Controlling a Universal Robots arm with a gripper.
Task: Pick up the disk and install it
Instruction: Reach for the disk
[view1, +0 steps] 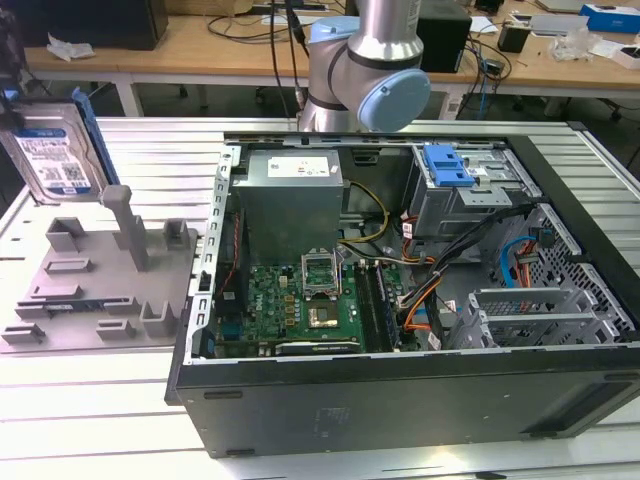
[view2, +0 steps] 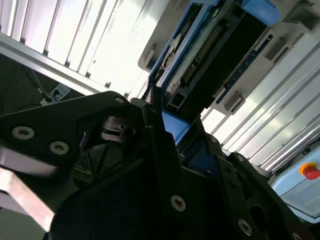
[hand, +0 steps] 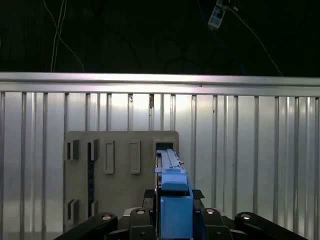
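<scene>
Black gripper (hand: 173, 195) pinching the disk (view1: 52, 152), a flat silver metal drive in a blue plastic frame, held on edge over a grey slotted plastic fixture (view1: 90, 280), ribbed aluminium table (view1: 90, 410), open black computer case (view1: 400, 400) at the exterior view's right

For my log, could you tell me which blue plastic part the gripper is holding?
The blue-framed disk with the silver labelled face, held above the grey fixture; the gripper clamps its frame. The ribbed blue tab sits inside the case.
</scene>
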